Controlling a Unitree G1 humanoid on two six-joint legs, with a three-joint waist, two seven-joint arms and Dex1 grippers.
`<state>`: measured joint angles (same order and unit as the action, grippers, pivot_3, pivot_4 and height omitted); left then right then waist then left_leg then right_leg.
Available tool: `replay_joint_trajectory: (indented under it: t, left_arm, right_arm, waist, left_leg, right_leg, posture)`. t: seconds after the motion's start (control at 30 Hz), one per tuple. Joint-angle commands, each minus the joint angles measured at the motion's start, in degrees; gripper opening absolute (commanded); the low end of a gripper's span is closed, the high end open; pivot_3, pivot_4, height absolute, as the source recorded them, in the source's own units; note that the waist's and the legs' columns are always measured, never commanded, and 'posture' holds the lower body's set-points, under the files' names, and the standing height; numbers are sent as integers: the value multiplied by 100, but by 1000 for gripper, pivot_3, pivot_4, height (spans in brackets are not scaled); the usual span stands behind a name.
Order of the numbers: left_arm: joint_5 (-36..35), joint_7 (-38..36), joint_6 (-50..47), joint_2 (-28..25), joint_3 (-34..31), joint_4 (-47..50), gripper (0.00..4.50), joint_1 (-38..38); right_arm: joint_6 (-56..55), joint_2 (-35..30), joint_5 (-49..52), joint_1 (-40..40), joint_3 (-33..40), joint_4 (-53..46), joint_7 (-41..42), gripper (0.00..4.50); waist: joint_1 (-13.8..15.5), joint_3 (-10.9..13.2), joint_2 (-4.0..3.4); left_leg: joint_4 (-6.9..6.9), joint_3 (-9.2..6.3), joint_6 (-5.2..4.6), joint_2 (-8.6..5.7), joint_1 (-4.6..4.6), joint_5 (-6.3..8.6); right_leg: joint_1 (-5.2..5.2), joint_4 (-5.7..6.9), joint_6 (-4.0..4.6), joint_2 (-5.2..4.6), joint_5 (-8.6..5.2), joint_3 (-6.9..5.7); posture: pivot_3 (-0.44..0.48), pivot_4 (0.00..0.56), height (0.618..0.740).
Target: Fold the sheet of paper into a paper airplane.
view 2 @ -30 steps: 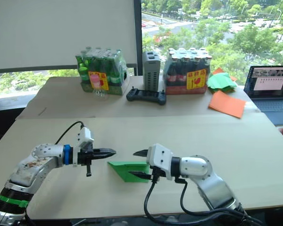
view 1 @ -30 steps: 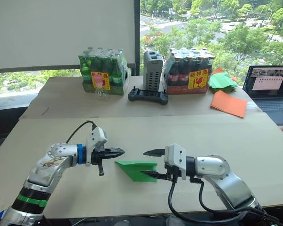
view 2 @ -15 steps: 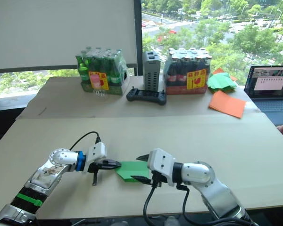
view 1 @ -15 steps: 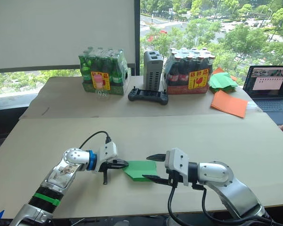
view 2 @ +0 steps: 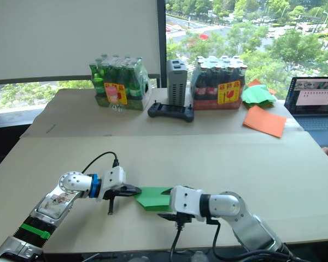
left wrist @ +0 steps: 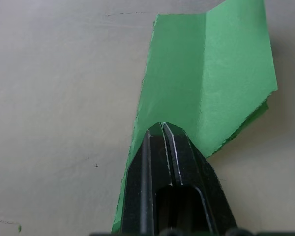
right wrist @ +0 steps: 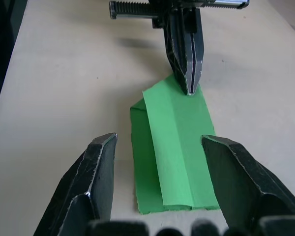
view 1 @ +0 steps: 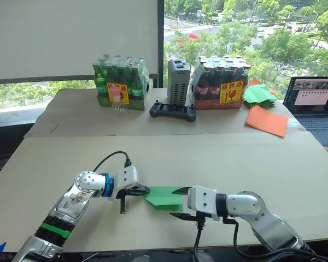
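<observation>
Sheet of paper (view 1: 165, 197): folded green wedge, near front table (view 1: 218, 155) edge; right wrist view reveals its lengthwise crease. Left gripper (view 1: 144, 190): fingers pressed together, pinching the sheet's tip. Right gripper (view 1: 176, 203): fingers spread, straddling the opposite end.

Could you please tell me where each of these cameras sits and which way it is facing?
Left and right eye views: on the head, looking forward and down over the table; both arms show.
Left wrist view: along the left gripper, shut on the sheet of paper.
Right wrist view: along the open right gripper, facing the left gripper across the paper.
Shared: the green paper appears in all views; the eye views share the bottle packs.
</observation>
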<state>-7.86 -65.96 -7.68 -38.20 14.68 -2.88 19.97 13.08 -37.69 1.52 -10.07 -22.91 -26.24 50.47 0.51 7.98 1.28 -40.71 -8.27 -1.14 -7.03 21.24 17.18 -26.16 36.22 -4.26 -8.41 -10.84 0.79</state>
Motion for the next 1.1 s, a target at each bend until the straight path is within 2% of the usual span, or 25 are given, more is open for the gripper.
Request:
replay_joint_trajectory:
  t: [0.03, 0.33, 0.37, 0.53, 0.6, 0.63, 0.9, 1.1]
  left_arm:
    - [65, -56, 12, -1, 65, 121, 13, 9]
    - [54, -45, -6, 1, 39, 173, 13, 8]
    - [43, -49, -21, -1, 41, 215, 0, 0]
    - [37, -60, -35, -17, 28, 256, 0, -21]
    - [38, -66, -40, -33, 23, 291, 0, -50]
    - [30, -70, -52, -39, 20, 322, 0, -70]
    - [29, -61, -117, -37, -10, 465, 0, -145]
    - [36, -69, -154, -38, -15, 530, 0, -157]
  right_arm:
    - [-210, 9, 8, 18, 45, 0, 64, 3028]
    - [-267, 93, -11, -56, 77, 210, 92, 3028]
    - [-276, 98, -15, -66, 71, 231, 102, 2511]
    - [-323, 134, -60, -128, 57, 355, 109, 785]
    - [-340, 135, -77, -158, 49, 376, 127, 163]
    - [-357, 131, -94, -172, 44, 391, 136, 50]
    - [-321, 230, -15, -256, 111, 441, 183, 50]
    - [353, 284, 568, -617, 387, 500, 489, 50]
  waist:
    - [0, 0, 0]
    - [2, 0, 0]
    - [2, 0, 0]
    - [1, 0, 0]
    - [1, 0, 0]
    - [1, 0, 0]
    - [0, 0, 0]
    - [-14, 0, 0]
  left_leg:
    - [0, 0, 0, 0, 0, 0]
    - [0, 0, 0, 0, 0, 0]
    - [0, 0, 0, 0, 0, 0]
    - [0, 0, 0, 0, 0, 0]
    - [0, 0, 0, 0, 0, 0]
    - [0, 0, 0, 0, 0, 0]
    - [0, 0, 0, 0, 0, 0]
    - [0, 0, 0, 1, 0, 0]
  right_leg:
    - [0, 0, 0, 0, 0, 0]
    - [0, 0, 0, 0, 0, 0]
    - [0, 0, 0, 0, 0, 0]
    - [0, 0, 0, 0, 0, 0]
    - [0, 0, 0, 0, 0, 0]
    - [0, 0, 0, 0, 0, 0]
    - [0, 0, 0, 0, 0, 0]
    - [0, 0, 0, 1, 0, 0]
  posture:
    - [0, 150, 696]
    - [0, 150, 696]
    - [0, 150, 696]
    - [0, 150, 696]
    - [0, 150, 696]
    - [0, 150, 696]
    - [0, 150, 696]
    - [0, 150, 696]
